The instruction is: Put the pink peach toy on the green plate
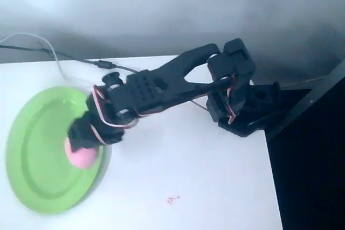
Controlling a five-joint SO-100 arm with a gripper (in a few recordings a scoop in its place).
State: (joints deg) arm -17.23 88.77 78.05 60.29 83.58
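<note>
The large light-green plate [38,154] lies at the left of the white table in the overhead view. The pink peach toy [82,156] shows over the plate's right part, just inside the rim. My black gripper [81,138] reaches in from the right and sits right on top of the toy, hiding its upper half. The fingers are closed around the toy, though the wrist covers the tips. Whether the toy rests on the plate or hangs just above it I cannot tell.
The arm's base [237,106] stands at the table's right edge [269,160]. Cables [48,49] run along the back left edge. A small red mark [172,200] lies on the white tabletop near the front.
</note>
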